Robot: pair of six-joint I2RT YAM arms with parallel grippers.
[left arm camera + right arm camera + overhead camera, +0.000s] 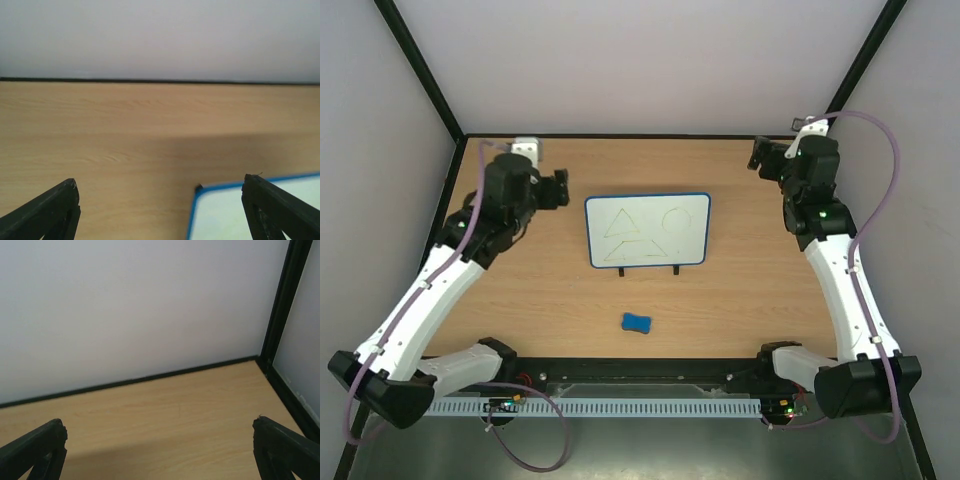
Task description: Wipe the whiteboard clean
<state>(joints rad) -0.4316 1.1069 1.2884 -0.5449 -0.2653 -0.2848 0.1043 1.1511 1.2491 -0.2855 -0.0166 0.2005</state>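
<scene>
The whiteboard (pixel 647 230) lies mid-table, white with a blue rim, two black feet at its near edge and a faint triangle, a trapezoid and a circle drawn on it. My left gripper (pixel 561 188) hovers just left of the board's far left corner, open and empty. In the left wrist view that gripper (pixel 160 202) spans bare wood, and the whiteboard's corner (pixel 235 215) shows by the right fingertip (pixel 280 210). My right gripper (pixel 761 155) is at the far right, beyond the board, open and empty. In the right wrist view the gripper (pixel 160 442) faces the back wall over bare table.
A small blue eraser block (pixel 637 322) lies on the wooden table (pixel 530 300) in front of the whiteboard. White walls with black frame posts (pixel 280 305) close in the back and sides. Both arm bases sit at the near edge.
</scene>
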